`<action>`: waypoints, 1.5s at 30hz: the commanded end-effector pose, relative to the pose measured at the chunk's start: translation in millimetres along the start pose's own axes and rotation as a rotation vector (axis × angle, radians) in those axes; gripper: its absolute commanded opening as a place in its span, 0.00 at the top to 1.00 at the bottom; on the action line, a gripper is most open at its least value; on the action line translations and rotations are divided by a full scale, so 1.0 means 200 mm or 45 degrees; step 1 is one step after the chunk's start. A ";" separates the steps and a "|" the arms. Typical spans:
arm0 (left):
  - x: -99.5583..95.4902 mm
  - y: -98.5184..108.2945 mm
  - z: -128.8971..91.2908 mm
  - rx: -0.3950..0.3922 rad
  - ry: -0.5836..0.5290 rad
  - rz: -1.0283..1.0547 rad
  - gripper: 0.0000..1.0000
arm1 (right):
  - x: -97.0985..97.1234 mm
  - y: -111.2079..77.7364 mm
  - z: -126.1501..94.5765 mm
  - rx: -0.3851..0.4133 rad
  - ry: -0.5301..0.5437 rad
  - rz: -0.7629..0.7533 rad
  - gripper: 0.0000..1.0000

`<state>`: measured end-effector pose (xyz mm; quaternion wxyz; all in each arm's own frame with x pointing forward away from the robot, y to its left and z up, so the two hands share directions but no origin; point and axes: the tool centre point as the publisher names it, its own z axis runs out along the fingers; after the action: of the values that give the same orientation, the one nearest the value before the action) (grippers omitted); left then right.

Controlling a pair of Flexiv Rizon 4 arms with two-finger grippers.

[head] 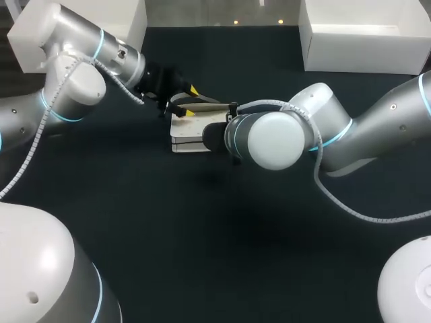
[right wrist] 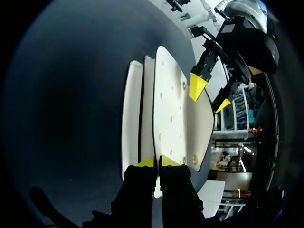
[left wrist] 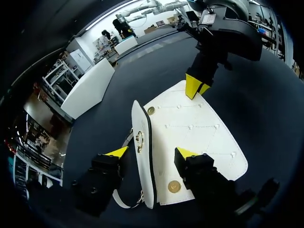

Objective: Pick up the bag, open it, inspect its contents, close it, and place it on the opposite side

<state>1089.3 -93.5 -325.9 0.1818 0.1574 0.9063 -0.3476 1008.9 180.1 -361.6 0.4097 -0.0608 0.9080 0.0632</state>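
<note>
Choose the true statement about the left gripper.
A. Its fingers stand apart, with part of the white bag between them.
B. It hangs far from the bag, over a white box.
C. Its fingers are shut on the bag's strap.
A: in the left wrist view the left gripper has its two yellow tips spread wide, and the white bag lies between them.

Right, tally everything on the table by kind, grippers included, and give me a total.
bag: 1
grippers: 2 (left gripper, right gripper)
white boxes: 2
Total: 5
</note>
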 end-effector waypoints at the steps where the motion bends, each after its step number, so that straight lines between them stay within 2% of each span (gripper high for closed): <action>1: -0.04 0.03 0.08 -0.018 -0.015 -0.030 0.44 | 0.02 -0.01 0.00 -0.013 -0.246 0.001 1.00; 2: -0.05 0.03 0.09 -0.017 -0.013 -0.034 0.47 | 0.02 -0.01 0.00 -0.013 -0.246 0.001 1.00; 7: -0.10 0.06 0.12 -0.030 -0.008 -0.076 0.47 | 0.02 -0.01 0.00 -0.013 -0.246 0.001 1.00; 14: -0.13 0.09 0.15 -0.054 0.005 -0.119 0.55 | 0.02 -0.01 0.00 -0.013 -0.246 0.001 1.00; 18: -0.13 0.11 0.16 -0.071 0.018 -0.144 0.57 | 0.02 -0.01 0.00 -0.013 -0.246 0.001 1.00; 22: -0.14 0.12 0.17 -0.074 0.017 -0.158 0.64 | 0.02 -0.01 0.00 -0.013 -0.246 0.001 1.00; 34: -0.14 0.15 0.14 -0.078 0.002 -0.195 0.71 | 0.02 -0.01 0.00 -0.013 -0.246 0.001 1.00; 36: -0.14 0.15 0.14 -0.080 0.001 -0.197 0.77 | 0.02 -0.01 0.00 -0.013 -0.246 0.001 1.00; 39: -0.14 0.15 0.14 -0.083 -0.001 -0.200 1.00 | 0.02 -0.01 0.00 -0.013 -0.246 0.001 1.00; 45: -0.14 0.16 0.14 -0.090 -0.001 -0.220 1.00 | 0.02 -0.01 0.00 -0.013 -0.246 0.001 1.00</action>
<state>1132.3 -95.0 -350.4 0.1575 0.0731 0.9278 -0.3301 1008.8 180.1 -361.5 0.4097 -0.0609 0.9080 0.0633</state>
